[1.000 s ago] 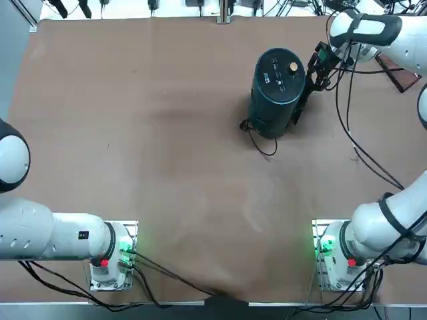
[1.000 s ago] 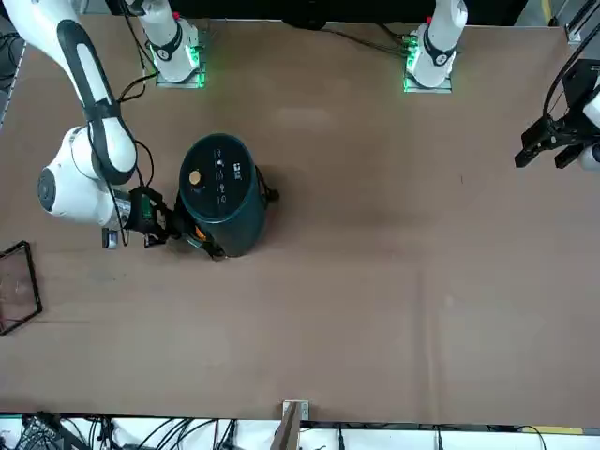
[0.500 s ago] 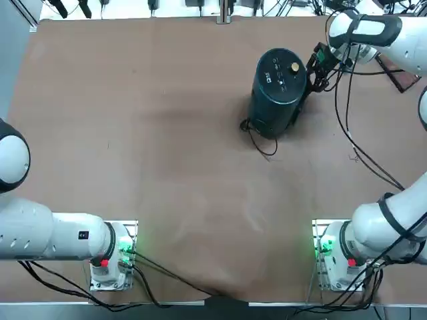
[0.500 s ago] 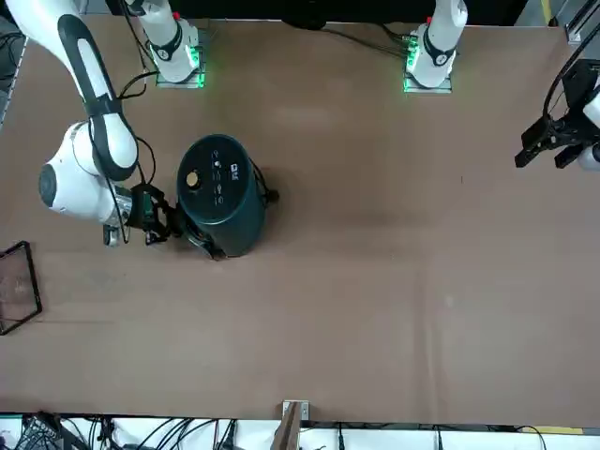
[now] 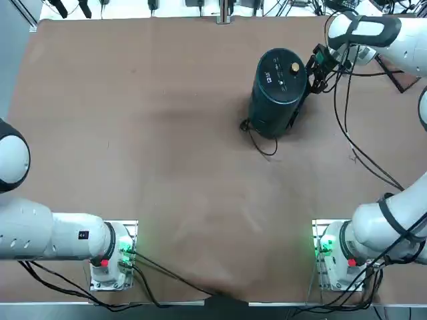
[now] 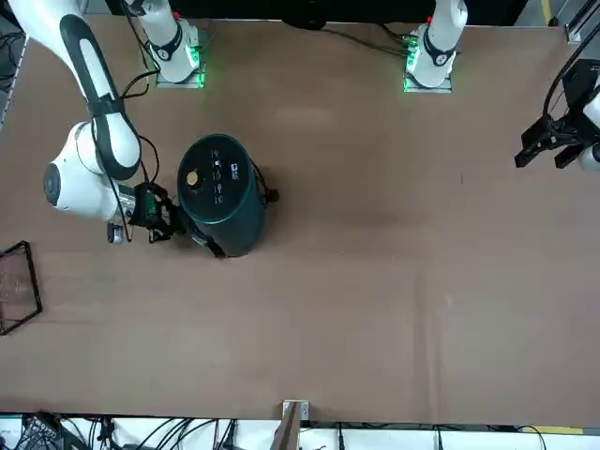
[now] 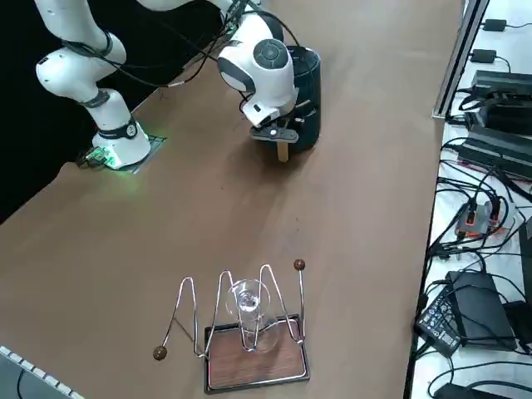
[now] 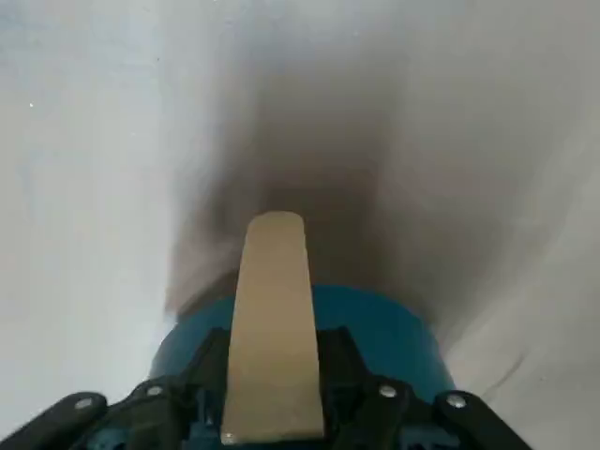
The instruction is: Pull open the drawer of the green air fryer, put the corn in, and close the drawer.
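While the fryer sits right of centre on the table:
Fryer: green air fryer upright.
Gripper: right gripper at its right side, closed on the handle.
Handle: tan bar looks like it's between the fingers.

No readable text anywhere. The air fryer, in the upper right of the top view, has small white markings on its round lid beside a gold knob, but they are too small to make out.
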You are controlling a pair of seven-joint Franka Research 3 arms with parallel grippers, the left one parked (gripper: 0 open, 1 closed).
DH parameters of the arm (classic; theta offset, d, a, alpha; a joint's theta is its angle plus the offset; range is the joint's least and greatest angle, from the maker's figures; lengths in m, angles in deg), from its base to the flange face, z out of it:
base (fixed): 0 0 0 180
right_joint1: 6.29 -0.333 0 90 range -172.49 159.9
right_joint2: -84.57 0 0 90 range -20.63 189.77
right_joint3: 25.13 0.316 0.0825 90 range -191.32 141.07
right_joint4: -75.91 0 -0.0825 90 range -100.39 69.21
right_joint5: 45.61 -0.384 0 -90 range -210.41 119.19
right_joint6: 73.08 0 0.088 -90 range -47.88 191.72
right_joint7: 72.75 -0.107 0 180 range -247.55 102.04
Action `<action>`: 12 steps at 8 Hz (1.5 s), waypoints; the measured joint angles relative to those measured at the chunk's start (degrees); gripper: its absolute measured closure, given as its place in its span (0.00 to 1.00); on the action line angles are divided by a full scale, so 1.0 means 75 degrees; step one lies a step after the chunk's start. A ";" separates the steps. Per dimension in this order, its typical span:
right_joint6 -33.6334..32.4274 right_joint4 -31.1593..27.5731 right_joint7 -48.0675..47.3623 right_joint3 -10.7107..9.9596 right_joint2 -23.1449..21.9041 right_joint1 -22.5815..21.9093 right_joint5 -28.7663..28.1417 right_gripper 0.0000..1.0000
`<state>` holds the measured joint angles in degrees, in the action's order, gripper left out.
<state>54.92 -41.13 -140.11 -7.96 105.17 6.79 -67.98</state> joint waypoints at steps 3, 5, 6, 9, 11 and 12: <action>0.0061 -0.0016 -0.0004 0.0013 0.0000 -0.0077 0.0000 0.53; 0.0130 -0.0048 -0.0021 0.0029 0.0005 -0.0203 -0.0004 0.53; 0.0149 -0.0061 -0.0028 0.0034 0.0008 -0.0274 -0.0008 0.53; 0.0212 -0.0085 -0.0042 0.0025 -0.0001 -0.0349 -0.0007 0.53; 0.0214 -0.0085 -0.0042 0.0021 -0.0006 -0.0363 -0.0006 0.52; 0.0226 -0.0084 -0.0051 0.0030 -0.0006 -0.0421 -0.0012 0.43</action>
<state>56.61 -41.76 -140.50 -7.74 105.13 3.63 -68.07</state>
